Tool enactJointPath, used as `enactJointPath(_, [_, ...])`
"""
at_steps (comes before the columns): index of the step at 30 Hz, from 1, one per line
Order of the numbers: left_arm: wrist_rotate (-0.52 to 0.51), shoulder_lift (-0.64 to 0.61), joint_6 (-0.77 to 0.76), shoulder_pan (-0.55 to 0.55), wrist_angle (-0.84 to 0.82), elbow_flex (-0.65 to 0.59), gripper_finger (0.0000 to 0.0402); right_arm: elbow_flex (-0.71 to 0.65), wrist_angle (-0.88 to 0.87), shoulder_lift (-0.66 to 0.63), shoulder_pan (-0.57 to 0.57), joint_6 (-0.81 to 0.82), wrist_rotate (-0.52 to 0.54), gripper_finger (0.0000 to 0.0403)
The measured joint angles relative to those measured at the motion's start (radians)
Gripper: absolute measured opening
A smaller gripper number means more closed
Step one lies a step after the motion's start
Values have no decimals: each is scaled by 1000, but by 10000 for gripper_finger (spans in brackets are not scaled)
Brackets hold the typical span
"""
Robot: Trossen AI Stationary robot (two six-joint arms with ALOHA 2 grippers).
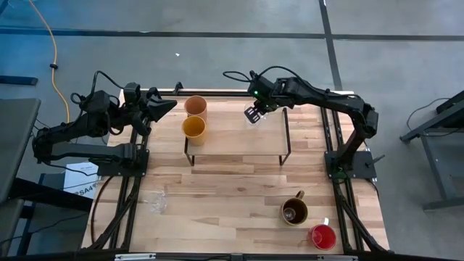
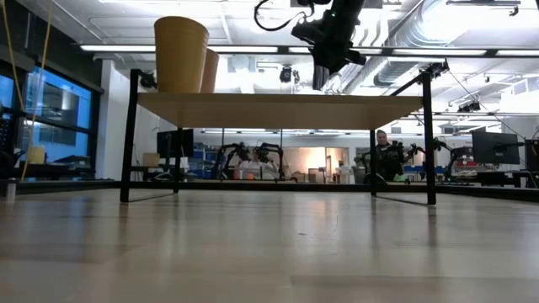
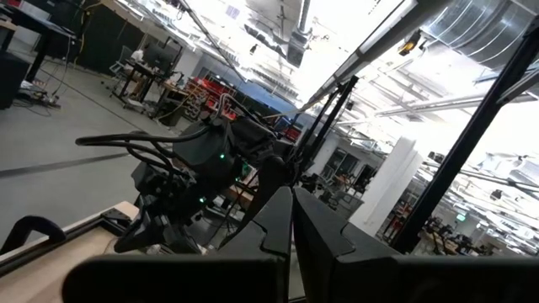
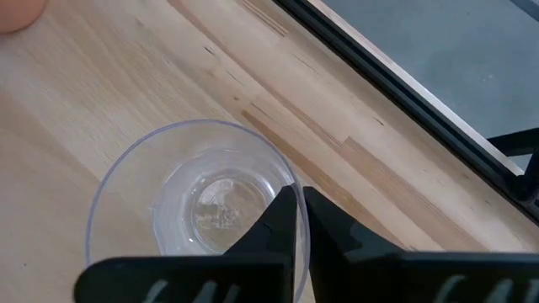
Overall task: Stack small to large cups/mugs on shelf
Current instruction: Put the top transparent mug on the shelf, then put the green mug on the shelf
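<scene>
The shelf (image 1: 239, 141) stands at the table's far middle; its wood top also shows in the low view (image 2: 278, 109). A peach tumbler (image 1: 196, 106) and a yellow-orange cup (image 1: 193, 128) stand upright on its left end. My right gripper (image 1: 254, 112) is over the shelf's far middle, shut on a clear glass mug (image 4: 194, 202). A second clear glass mug (image 1: 158, 204) stands on the table at the near left. A brown handled mug (image 1: 293, 212) and a red-pink cup (image 1: 322, 236) stand at the near right. My left gripper (image 1: 163, 107) waits shut, left of the shelf. My right gripper holds the clear glass mug by its rim (image 4: 290, 181), which sits between the two fingers (image 4: 274, 227), one inside the mug and one outside. The fingers point down from above. The mug is upright, mouth up, over the shelf top; whether its base rests there I cannot tell.
The shelf top to the right of the held mug (image 1: 272, 138) is bare wood. The shelf's black frame legs (image 2: 128, 135) stand on the table. The table's near middle (image 1: 225, 210) is open wood. A person sits far off in the room (image 2: 383, 156).
</scene>
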Motion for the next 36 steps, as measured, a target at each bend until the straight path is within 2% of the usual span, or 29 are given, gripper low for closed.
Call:
enactJointPath(6, [0, 0, 0, 0, 0, 0, 3, 0, -4, 0, 0, 0, 0, 6])
enactJointPath(16, [0, 0, 0, 0, 0, 0, 3, 0, -2, -2, 6, -14, 15, 105])
enactJointPath(19, [0, 0, 0, 0, 0, 0, 3, 22, -8, -22, 6, -43, 32, 122])
enactJointPath(24, [0, 0, 0, 0, 0, 0, 3, 78, -23, -132, 7, -88, 39, 137])
enactJointPath(30, [0, 0, 0, 0, -1, 0, 3, 38, -33, -325, 61, -107, -126, 151])
enactJointPath(33, [0, 0, 0, 0, -7, 0, 3, -63, -15, -416, 135, -83, -226, 156])
enactJointPath(36, [0, 0, 0, 0, -7, 0, 3, -198, 47, -507, 221, 35, -347, 158])
